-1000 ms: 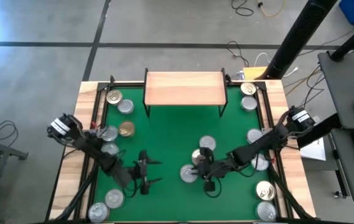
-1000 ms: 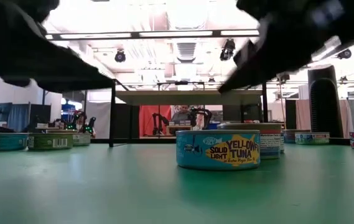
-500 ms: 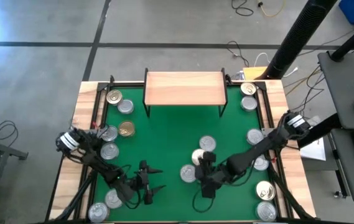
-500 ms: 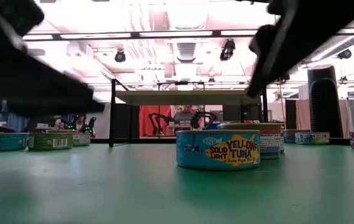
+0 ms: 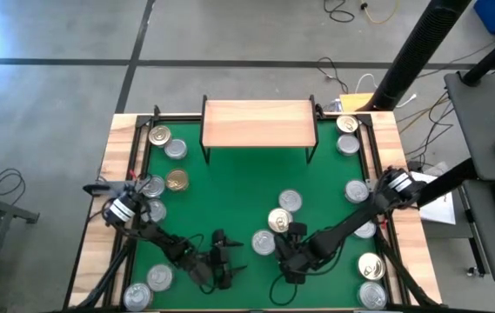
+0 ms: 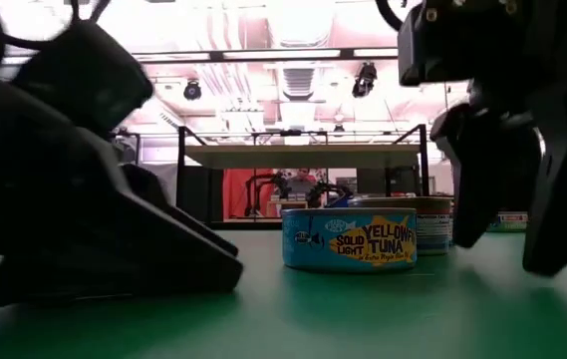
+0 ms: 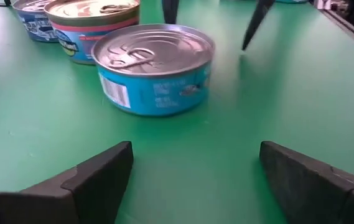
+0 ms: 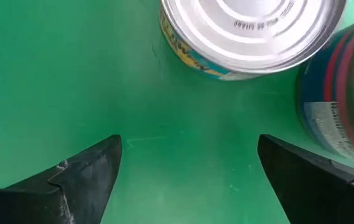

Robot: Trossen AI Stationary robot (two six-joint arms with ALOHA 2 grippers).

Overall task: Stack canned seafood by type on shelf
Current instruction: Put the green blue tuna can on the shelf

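Both arms are low over the near part of the green desk [image 5: 230,187], and neither one holds anything. The right gripper [image 5: 289,265] has its jaws wide apart; its wrist view shows bare green between the 2 fingers, with a silver-topped can [image 8: 251,31] just ahead of them and a second can [image 8: 344,112] beside it. This is probably so that the open jaws can close around a can for a grasp. The left gripper [image 5: 228,261] also has its jaws apart and empty, and its wrist view looks across at a blue-sided can [image 7: 153,67], with more cans behind it. In the low view the front can [image 6: 349,237] reads as yellow tuna, so the labels can tell the types apart. The shelf [image 5: 258,123] stands at the far edge of the desk, well apart from both grippers, and its wooden top carries no can, so the stacking seems not yet begun. The other cans lie in loose groups along the left and right sides of the desk, near the border.
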